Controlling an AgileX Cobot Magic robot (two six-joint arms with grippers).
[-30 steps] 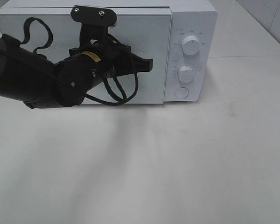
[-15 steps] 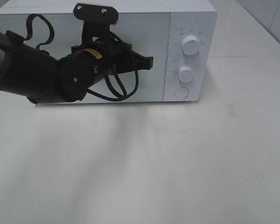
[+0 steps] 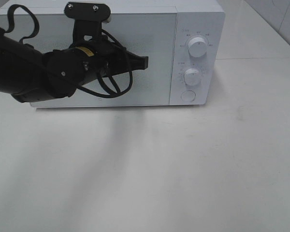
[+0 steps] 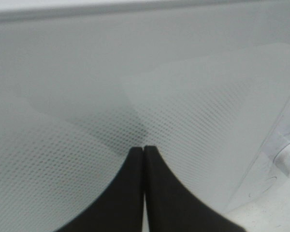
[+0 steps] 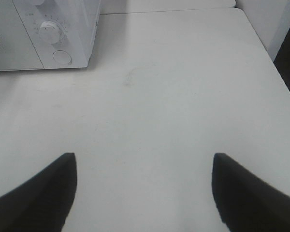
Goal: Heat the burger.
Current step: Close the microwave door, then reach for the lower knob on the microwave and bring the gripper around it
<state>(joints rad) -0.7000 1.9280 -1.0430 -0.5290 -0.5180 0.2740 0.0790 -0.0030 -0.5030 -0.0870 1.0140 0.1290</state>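
Two grippers show: our left gripper, fingertips together, has pressed the white box-shaped microwave's mesh door flush; our right gripper hangs apart above the white table. We cannot see the burger, presumably inside; dials likely come next.

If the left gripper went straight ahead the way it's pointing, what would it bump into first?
Probably the microwave door: the shut left gripper points at its dotted window, though how near is hard to tell.

Nothing was legible: marks around the microwave's upper dial and lower dial, and a yellow sticker on the left arm before its door, were too small.
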